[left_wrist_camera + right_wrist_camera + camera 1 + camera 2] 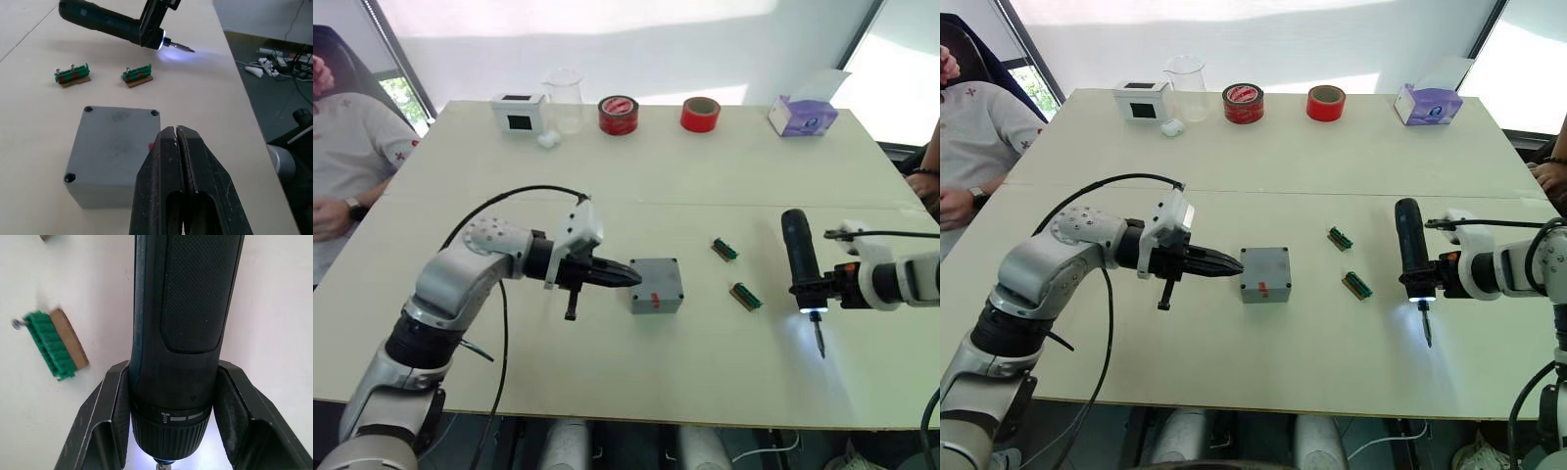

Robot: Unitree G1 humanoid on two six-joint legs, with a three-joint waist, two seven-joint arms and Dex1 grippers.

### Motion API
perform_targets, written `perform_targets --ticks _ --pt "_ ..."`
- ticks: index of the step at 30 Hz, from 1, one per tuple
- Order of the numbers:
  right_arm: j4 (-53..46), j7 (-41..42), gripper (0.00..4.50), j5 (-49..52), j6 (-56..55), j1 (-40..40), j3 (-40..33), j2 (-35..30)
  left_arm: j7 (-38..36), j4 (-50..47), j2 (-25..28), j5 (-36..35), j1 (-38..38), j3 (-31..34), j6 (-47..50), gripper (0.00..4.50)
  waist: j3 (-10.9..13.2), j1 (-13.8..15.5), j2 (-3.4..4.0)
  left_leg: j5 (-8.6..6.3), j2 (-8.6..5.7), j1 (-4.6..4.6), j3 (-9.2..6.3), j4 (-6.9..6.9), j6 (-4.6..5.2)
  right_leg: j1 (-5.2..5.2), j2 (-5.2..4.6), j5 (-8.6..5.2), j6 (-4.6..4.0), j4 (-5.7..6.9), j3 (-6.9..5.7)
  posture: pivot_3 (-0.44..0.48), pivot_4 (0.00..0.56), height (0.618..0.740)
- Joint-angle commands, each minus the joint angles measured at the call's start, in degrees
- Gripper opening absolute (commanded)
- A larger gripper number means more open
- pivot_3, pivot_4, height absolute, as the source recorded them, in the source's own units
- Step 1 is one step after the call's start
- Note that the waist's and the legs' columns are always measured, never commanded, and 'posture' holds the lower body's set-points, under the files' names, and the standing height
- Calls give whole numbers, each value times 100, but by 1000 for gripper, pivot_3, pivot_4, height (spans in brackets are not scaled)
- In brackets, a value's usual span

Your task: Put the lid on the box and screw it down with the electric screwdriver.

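The grey box [656,286] stands mid-table, a red mark on its near side. The lid [115,142] lies flat on top of it, with dark screw holes at the corners. My left gripper [631,276] is shut and holds nothing. Its tips are at the box's left edge, several centimetres above the top. To the right, my right gripper [1427,277] is shut on the black electric screwdriver [1409,245]. The fingers [110,421] clamp it near the lit end. The tool slants with its bit toward me and down, just above the table, well right of the box.
Two green terminal blocks [724,249] [745,296] lie between box and screwdriver. Along the far edge stand a white box with a black screen [519,112], a beaker [564,98], two red tape rolls [619,115] and a tissue box [803,116]. A person [342,157] sits at the left.
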Motion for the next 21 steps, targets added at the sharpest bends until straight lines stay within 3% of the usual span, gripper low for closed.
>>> perform_targets --ticks 1,3,5,10,14,21 --pt "165 345 1796 -311 -321 -333 312 -281 170 -285 102 -177 75 262 111 0 1 -9 0 0 0 0 1 1 0 0 0 1 1 0 0 0 150 715" --pt "304 493 1796 -426 -387 -456 521 -292 260 -276 133 -205 124 368 124 0 1 -15 0 3 1 1 1 1 -5 0 1 1 2 0 0 0 150 715" --pt "442 625 2833 -581 -506 -539 715 -303 350 -215 147 -229 145 493 127 0 1 -17 0 16 2 1 0 1 -28 0 2 1 2 1 0 0 150 715" --pt "694 793 4447 -983 -784 -617 1002 -315 607 54 144 -276 115 834 111 0 1 1 -1 21 2 1 0 1 -36 0 2 0 3 1 0 0 150 715" --pt "655 932 4489 -1198 -1014 -670 1102 -268 637 248 274 -373 215 1201 62 0 1 -8 -3 23 0 1 0 4 -39 3 1 2 6 0 -1 0 150 715" --pt "290 964 4489 -1515 -1618 -1044 823 -239 881 367 297 -111 452 1238 -204 0 1 -15 -1 26 1 2 2 4 -45 3 1 3 7 2 -1 0 150 715"
